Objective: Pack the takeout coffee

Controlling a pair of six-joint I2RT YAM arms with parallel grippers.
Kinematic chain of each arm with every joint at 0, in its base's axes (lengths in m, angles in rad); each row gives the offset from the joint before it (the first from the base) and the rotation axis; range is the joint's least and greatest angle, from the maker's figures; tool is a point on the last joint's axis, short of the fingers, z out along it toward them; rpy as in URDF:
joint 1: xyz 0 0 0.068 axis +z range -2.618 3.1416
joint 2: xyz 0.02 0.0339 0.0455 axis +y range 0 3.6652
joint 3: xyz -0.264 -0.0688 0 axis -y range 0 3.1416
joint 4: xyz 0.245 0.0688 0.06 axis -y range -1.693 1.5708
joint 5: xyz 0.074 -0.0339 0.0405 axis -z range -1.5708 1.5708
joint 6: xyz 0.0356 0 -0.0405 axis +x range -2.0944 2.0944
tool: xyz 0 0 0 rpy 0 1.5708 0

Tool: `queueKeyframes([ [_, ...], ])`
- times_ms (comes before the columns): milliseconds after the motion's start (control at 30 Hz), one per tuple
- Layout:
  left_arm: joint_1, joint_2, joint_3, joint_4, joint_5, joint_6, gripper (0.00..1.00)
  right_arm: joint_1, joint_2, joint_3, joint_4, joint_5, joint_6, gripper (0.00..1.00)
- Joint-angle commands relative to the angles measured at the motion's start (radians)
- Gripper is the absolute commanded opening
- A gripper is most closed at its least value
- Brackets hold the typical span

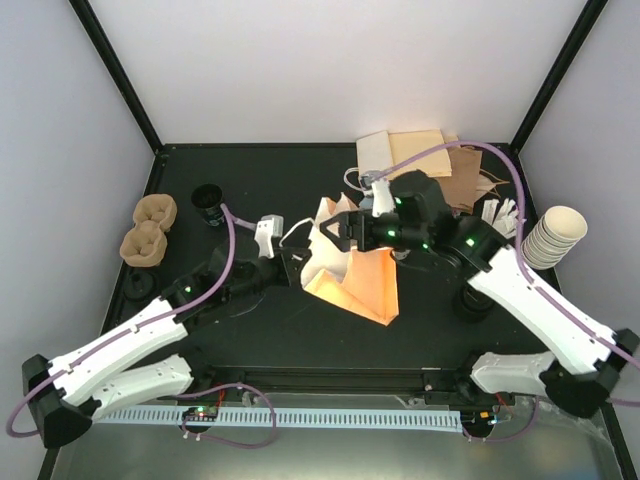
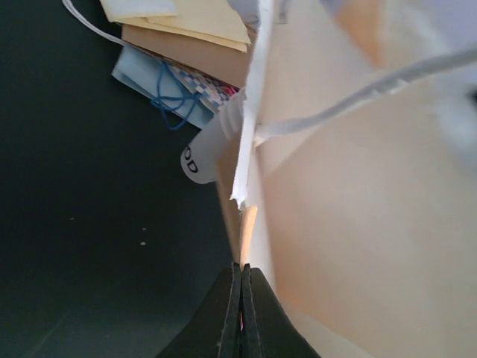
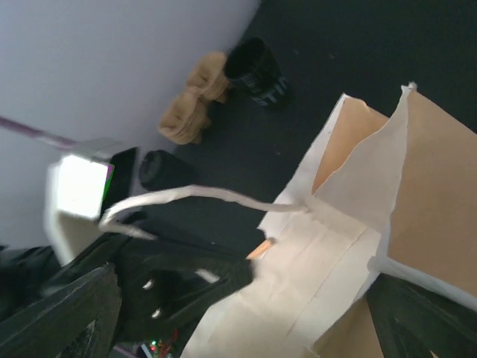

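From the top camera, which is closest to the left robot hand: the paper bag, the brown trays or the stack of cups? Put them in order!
Starting from the left gripper:
1. The paper bag, right beside it, its edge pinched in the gripper.
2. The brown trays, over by the left wall.
3. The stack of cups, far across on the right side.

Overhead rear view of table (image 1: 260, 180); both wrist views close on bag (image 1: 362, 282)

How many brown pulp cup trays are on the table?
2. Both lie by the left wall: the far pulp tray and the near pulp tray directly in front of it. Any stacked underneath would be hidden.
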Motion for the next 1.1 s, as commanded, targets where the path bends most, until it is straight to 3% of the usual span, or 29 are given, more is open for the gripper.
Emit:
queueKeyframes([
  [0,-0.006,0.054,0.093,0.038,0.099,0.016,0.02,0.022,0.122,0.151,-0.097,0.107,0.065,0.93],
  [167,-0.036,0.101,0.175,0.007,0.024,0.061,0.02,0.093,0.238,0.336,-0.307,0.449,0.165,0.95],
  [400,-0.075,0.152,0.223,0.031,0.011,0.095,0.02,0.124,0.317,0.436,-0.389,0.648,0.358,0.93],
  [567,-0.093,0.164,0.222,0.049,0.019,0.095,0.02,0.125,0.328,0.433,-0.325,0.641,0.405,0.91],
  [733,-0.093,0.081,0.174,0.088,0.000,0.138,0.02,0.125,0.137,0.049,0.252,0.401,0.007,0.92],
  [833,-0.089,0.036,0.124,0.129,-0.025,0.129,0.02,0.124,0.041,-0.092,0.417,0.400,-0.030,0.94],
  [900,-0.085,0.027,0.115,0.119,-0.041,0.129,0.02,0.124,0.029,-0.083,0.404,0.428,-0.026,0.94],
  [1067,-0.085,0.039,0.127,0.107,-0.051,0.187,0.02,0.124,0.116,0.079,0.162,0.505,0.079,0.94],
])
